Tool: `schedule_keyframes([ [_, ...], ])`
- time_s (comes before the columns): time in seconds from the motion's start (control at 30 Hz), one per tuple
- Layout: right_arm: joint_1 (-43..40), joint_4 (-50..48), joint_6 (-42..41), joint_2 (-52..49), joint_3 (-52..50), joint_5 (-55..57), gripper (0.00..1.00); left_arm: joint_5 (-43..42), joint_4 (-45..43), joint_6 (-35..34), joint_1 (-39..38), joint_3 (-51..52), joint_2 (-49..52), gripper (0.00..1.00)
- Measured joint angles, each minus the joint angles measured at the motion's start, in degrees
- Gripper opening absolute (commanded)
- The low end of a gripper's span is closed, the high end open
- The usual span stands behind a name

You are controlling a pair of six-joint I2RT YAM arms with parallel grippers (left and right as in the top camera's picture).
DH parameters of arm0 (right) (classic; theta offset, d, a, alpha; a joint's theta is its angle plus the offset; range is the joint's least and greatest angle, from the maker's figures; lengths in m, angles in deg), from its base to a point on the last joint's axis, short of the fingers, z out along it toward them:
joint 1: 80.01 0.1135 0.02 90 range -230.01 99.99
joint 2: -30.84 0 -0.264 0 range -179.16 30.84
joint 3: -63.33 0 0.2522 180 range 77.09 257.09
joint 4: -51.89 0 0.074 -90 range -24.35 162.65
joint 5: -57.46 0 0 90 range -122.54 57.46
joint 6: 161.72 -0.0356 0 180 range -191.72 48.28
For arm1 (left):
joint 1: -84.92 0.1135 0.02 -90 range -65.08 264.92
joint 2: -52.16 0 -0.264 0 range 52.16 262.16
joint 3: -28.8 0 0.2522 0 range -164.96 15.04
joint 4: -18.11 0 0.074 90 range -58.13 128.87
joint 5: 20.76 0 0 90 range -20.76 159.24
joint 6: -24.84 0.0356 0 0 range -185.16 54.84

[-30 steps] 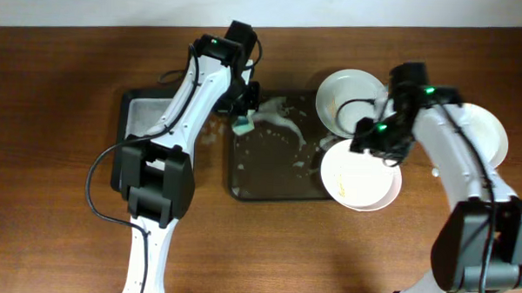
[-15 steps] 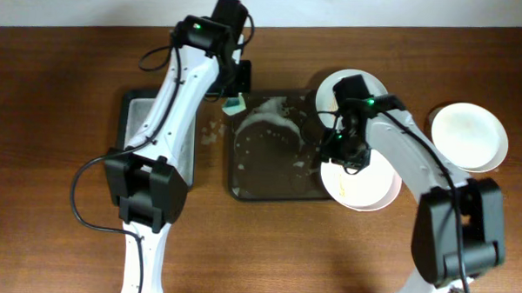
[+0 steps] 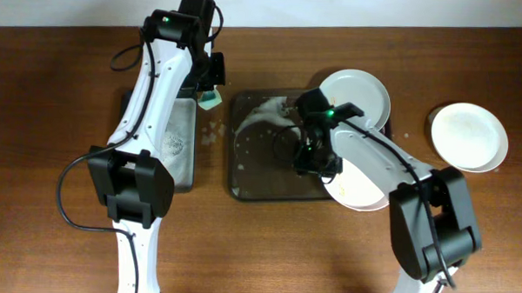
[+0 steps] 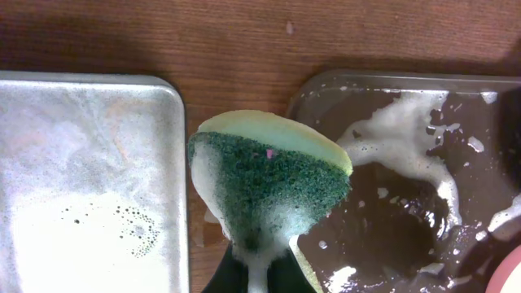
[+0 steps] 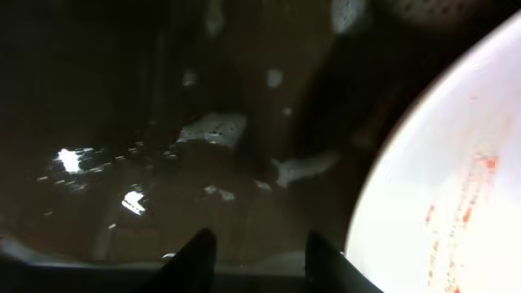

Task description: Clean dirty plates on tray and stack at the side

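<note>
Clamping one sponge (image 4: 269, 183) in the left gripper (image 4: 252, 275), mid-frame. Holding the right gripper (image 5: 259, 259) part-open, empty. Counting three plates (image 3: 468, 136) rightward, one large tray (image 3: 260, 177), one small tray (image 3: 178, 151)

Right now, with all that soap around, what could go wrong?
The soapy sponge in the left gripper hangs over the table at the tray edge and may drip on the wood. The smeared plate overhangs the tray's rim; the right gripper, open beside it, might knock it off.
</note>
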Motion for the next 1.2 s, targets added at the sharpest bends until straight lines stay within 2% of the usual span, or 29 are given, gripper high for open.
schedule_keyframes([
  [0.23, -0.31, 0.22, 0.02, -1.27, 0.24, -0.22, 0.37, 0.0, 0.0, 0.0, -0.04, 0.0, 0.0, 0.0],
  [0.43, -0.31, 4.42, 2.56, -0.48, 5.55, -1.9, 0.37, 0.0, 0.0, 0.0, -0.04, 0.0, 0.0, 0.0],
  [0.73, -0.37, 7.54, 3.52, 1.64, 6.54, 9.31, 0.36, 0.0, 0.0, 0.0, -0.04, 0.0, 0.0, 0.0],
  [0.87, -0.35, 5.92, 3.52, 1.62, 3.5, 11.37, 0.28, 0.0, 0.0, 0.0, -0.04, 0.0, 0.0, 0.0],
  [1.13, -0.35, 1.88, 3.85, 1.2, -1.36, 10.99, 0.25, 0.0, -0.02, 0.0, -0.04, 0.0, 0.0, 0.0],
  [1.2, -0.17, 1.07, 4.0, 1.2, -1.92, 10.45, 0.21, 0.0, 0.0, 0.0, -0.04, 0.0, 0.0, 0.0],
])
